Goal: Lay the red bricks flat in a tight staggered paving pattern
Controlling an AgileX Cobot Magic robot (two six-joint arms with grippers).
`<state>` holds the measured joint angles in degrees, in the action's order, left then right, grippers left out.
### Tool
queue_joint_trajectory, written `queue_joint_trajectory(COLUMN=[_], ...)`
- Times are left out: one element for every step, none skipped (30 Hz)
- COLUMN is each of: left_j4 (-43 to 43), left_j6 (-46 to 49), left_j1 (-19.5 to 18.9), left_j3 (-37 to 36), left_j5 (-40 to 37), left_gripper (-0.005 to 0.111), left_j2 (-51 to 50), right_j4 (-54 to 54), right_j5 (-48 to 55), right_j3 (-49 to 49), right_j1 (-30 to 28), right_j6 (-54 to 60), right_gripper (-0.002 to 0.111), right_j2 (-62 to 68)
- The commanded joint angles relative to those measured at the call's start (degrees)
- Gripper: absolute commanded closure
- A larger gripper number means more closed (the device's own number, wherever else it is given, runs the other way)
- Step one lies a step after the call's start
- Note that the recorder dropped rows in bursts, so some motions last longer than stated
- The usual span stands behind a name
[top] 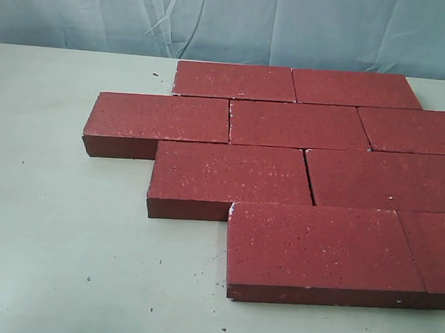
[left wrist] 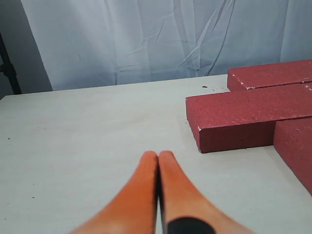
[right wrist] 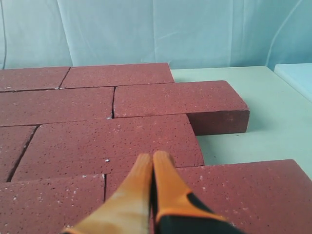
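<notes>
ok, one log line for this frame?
red bricks: flat, four staggered rows, joints close | left pincer: shut, empty, over bare table | right pincer: shut, empty, over bricks

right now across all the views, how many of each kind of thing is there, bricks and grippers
red bricks: 9
grippers: 2 (left gripper, right gripper, both shut)
total: 11

Left pincer (left wrist: pixel 158 155): two smooth orange tapered fingers, black patch at base.
Right pincer (right wrist: pixel 152 157): orange tapered fingers, black patch near base.
</notes>
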<state>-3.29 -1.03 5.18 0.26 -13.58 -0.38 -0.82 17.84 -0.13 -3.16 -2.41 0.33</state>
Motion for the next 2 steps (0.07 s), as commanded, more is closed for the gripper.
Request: queue_joint_trajectory(left_j4=[-0.01, -0.01], left_j6=[-0.07, -0.07], left_j1=[-0.17, -0.17], left_j3=[-0.26, -0.26], left_j5=[0.34, 0.34], left_gripper=[0.107, 0.107], left_j2=[0.38, 0.38], right_j4=[-0.08, -0.08], right_j5=[-0.43, -0.43], right_j3=[0.13, 0.13], right_j1=[-0.18, -0.18], right_j6=[0.08, -0.02], right_gripper=[0.109, 0.109], right_j2=[-0.33, -0.33])
